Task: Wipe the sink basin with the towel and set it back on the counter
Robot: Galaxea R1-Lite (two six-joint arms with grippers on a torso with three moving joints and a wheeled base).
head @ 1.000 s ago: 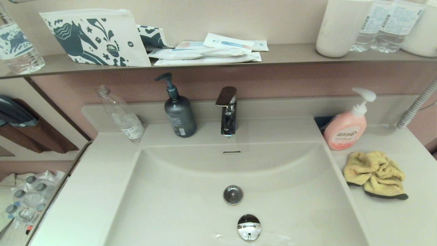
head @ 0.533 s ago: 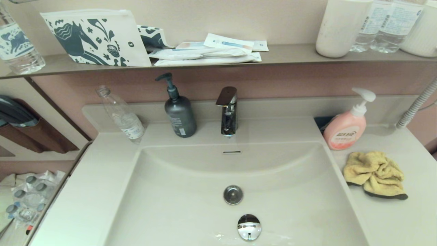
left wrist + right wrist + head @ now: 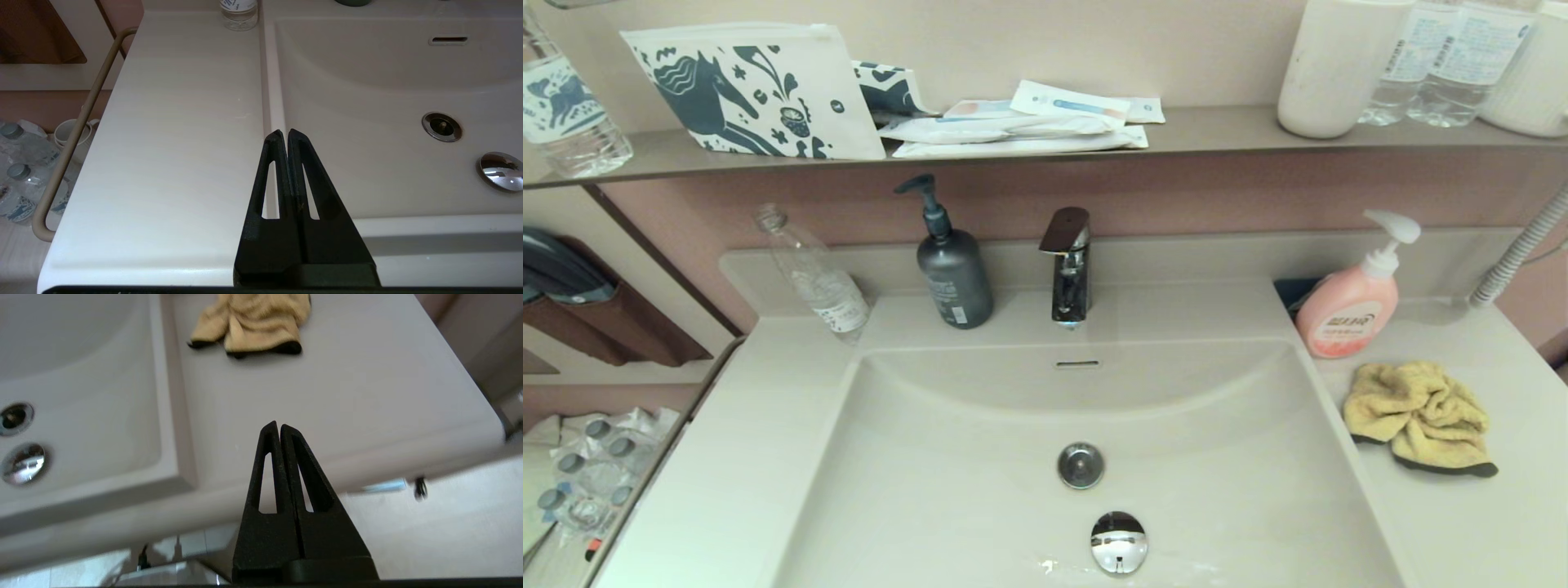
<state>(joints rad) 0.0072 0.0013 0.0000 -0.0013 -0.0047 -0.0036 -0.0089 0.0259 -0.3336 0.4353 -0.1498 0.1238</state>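
Two pincers are closed and empty: the left pincer [image 3: 284,132] hovers over the near left edge of the off-white sink basin [image 3: 980,490]; the right pincer [image 3: 275,425] hovers over the near right of the glossy off-white counter [image 3: 1486,523]. A crumpled mustard-yellow towel [image 3: 1419,416] lies on this counter beside the pink soap bottle [image 3: 1347,314].

One towel [image 3: 1417,415], one sink basin [image 3: 980,490], two pump bottles [image 3: 952,265].
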